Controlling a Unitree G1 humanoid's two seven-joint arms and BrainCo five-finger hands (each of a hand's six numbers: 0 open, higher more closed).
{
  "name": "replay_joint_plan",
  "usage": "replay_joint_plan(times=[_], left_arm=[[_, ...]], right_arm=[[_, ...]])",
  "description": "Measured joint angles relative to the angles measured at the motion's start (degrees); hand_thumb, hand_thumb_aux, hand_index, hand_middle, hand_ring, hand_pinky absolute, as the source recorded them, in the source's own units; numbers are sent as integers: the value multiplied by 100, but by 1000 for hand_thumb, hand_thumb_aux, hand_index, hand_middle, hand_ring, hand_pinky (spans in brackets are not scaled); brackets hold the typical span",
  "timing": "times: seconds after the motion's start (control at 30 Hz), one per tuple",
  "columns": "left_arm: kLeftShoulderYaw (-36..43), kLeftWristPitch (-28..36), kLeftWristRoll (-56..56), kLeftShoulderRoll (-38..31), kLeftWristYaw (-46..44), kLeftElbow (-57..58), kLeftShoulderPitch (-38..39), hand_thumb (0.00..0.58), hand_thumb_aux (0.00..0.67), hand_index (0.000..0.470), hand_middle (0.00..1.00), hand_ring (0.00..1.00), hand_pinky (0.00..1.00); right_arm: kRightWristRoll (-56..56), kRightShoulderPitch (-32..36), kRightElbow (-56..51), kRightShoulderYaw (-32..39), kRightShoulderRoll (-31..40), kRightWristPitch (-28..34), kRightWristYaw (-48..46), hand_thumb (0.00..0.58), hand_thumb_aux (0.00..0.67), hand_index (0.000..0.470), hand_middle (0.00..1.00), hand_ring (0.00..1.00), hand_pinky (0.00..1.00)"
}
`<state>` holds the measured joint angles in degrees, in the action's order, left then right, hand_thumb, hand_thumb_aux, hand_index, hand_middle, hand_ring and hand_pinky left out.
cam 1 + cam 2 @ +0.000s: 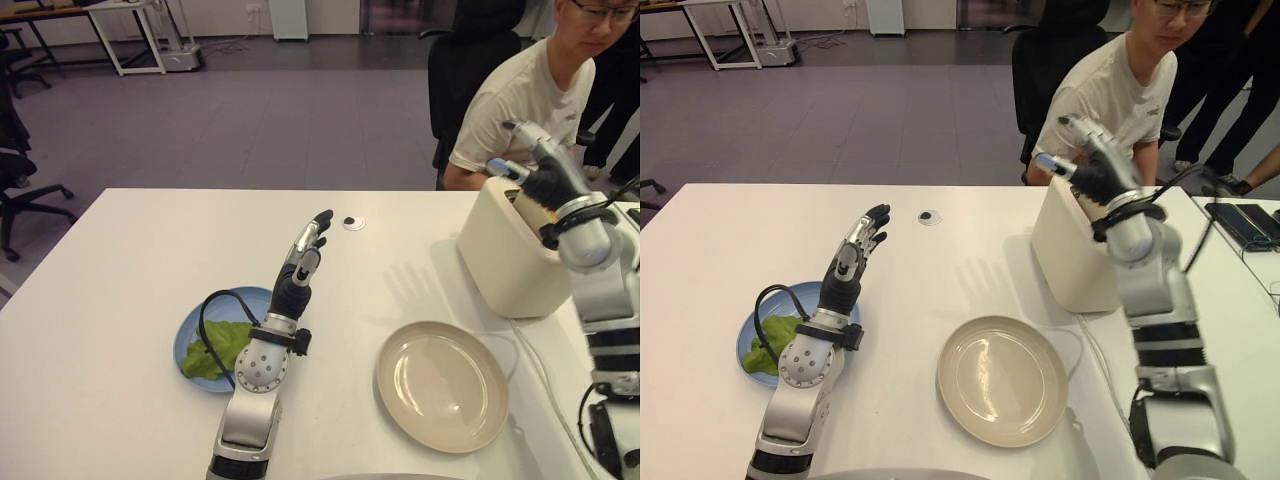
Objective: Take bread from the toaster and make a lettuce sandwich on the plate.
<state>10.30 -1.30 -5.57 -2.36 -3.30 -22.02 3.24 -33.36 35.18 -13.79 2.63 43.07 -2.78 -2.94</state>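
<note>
Retrieval of bread from the toaster, opening step of the sandwich task. The toaster (510,255) stands toward the far right corner of the worktop (130,270), with a slice of bread (527,207) showing tan at its top opening. The right hand (548,183) sits directly over that opening, against the bread; it is open and has not closed on the slice. The left hand (300,265) is raised above the middle of the worktop, fingers extended and holding nothing. The plate (440,385), bare, lies near the near edge, right of centre, just in front of the toaster. The lettuce (215,350) rests on a blue dish (250,297) toward the near left, beside the left forearm.

Judged from this arrangement, no slice has reached the plate. Good execution calls for a firm pinch across the flat faces of the bread, then a straight vertical lift until it clears the slot; any sideways pull risks jamming the slice or tipping the toaster. The carry to the plate is short and should stay low
</note>
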Motion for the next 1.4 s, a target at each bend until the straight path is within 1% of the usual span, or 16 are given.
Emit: replay_joint_plan(times=[0.07, 0.13, 0.2, 0.33, 0.5, 0.7, 0.97, 1.0, 1.03, 1.07, 1.1, 1.4], left_arm=[[-10, 3, 2, -7, -2, -1, 9, 0, 0, 0, 0, 0, 0], [-12, 5, 5, -6, -8, -1, 20, 0, 0, 0, 0, 0, 0], [-10, 4, 6, -6, -20, -2, 27, 0, 0, 0, 0, 0, 0], [-11, 4, 12, -8, -74, -2, 26, 0, 0, 0, 0, 0, 0], [-7, 4, 12, -8, -113, 1, 26, 0, 0, 0, 0, 0, 0], [-9, 4, 12, -8, -126, 9, 25, 0, 0, 0, 0, 0, 0], [-12, 5, 10, -8, -124, 18, 23, 0, 0, 0, 0, 0, 0], [-15, 5, 11, -8, -125, 18, 22, 0, 0, 0, 0, 0, 0], [-20, 5, 11, -9, -125, 18, 22, 0, 0, 0, 0, 0, 0], [-22, 5, 11, -8, -124, 18, 21, 0, 0, 0, 0, 0, 0], [-28, 5, 11, -8, -124, 18, 21, 0, 0, 0, 0, 0, 0], [-89, 13, 5, -9, -103, 16, 23, 0, 0, 0, 0, 0, 0]], right_arm=[[-658, 364, -610, 248, 405, 71, 208, 0, 0, 0, 0, 0, 0], [-954, 507, -1069, 383, 586, 268, 238, 0, 0, 0, 0, 0, 0], [-1057, 569, -1648, 429, 766, 565, 151, 0, 0, 0, 0, 0, 0], [-1060, 609, -2132, 492, 938, 763, -12, 0, 0, 0, 0, 0, 0], [-1056, 609, -2346, 608, 1007, 906, -228, 0, 0, 0, 0, 0, 0], [-1052, 602, -2334, 754, 1063, 848, -375, 0, 0, 0, 0, 0, 0], [-1093, 505, -2124, 1131, 1077, 790, -604, 0, 0, 0, 0, 0, 0], [-1105, 491, -2086, 1166, 1087, 800, -637, 136, 84, 59, 0, 0, 0], [-1111, 462, -2048, 1199, 1097, 808, -687, 484, 397, 278, 0, 0, 0], [-1111, 453, -2029, 1216, 1101, 816, -718, 567, 570, 400, 0, 0, 0], [-1111, 452, -1976, 1242, 1117, 811, -754, 580, 670, 470, 0, 0, 0], [-1158, 389, -1765, 1341, 1088, 713, -848, 580, 670, 470, 0, 0, 0]])
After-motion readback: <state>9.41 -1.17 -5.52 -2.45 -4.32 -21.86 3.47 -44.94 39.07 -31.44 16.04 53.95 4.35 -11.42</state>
